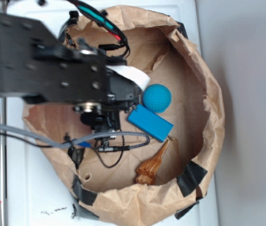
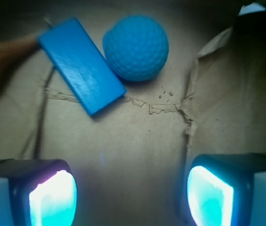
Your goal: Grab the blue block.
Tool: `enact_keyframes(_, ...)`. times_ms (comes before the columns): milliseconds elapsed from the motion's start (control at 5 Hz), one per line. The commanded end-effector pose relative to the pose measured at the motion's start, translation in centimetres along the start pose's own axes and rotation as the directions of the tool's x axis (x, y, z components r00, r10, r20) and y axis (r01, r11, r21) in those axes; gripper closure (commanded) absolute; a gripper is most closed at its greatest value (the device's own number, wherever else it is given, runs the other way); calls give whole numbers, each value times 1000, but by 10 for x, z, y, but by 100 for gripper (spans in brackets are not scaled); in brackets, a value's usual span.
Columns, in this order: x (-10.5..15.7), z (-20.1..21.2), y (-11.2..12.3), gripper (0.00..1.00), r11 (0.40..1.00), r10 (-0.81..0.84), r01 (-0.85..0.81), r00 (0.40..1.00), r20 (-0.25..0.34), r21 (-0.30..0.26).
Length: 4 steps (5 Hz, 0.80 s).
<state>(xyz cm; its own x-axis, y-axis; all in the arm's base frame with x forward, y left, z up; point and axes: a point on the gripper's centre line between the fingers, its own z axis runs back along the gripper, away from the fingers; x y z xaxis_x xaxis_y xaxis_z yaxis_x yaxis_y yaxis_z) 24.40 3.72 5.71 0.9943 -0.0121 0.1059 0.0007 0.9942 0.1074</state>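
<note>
Three objects are seen lying on the floor of a crumpled brown paper bag that is rolled down into a shallow basin and set on a white tabletop: the blue block, a teal dimpled ball and a brown carved wooden piece. The blue block is found toward the right-hand wall of the bag, lying flat and slanted, with the ball touching or just beside one long side and the wooden piece touching or nearly touching one end. In the wrist view the same block is shown near the top of the picture, with the ball close against it and the wooden piece at its far end. The pincer is held with its jaws wide apart, nothing between them, above bare paper and short of the block. No contact with the block is shown, so the grab is judged not yet begun: the pincer has yet to be brought over the block, turned to suit its slant, lowered and closed. Crowding by the ball is judged the likeliest hindrance.
</note>
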Motion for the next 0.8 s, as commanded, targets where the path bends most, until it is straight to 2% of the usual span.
enact_keyframes(0, 21, -7, 7, 0, 999, 49, -49, 999, 22, -7)
enact_keyframes(200, 16, 4, -10, 0, 998, -30, 35, 997, 74, -61)
enact_keyframes(400, 24, 12, -19, 0, 990, -96, 106, 989, 109, -90)
enact_keyframes(600, 42, 11, -19, 0, 993, -66, 76, 993, 100, -95)
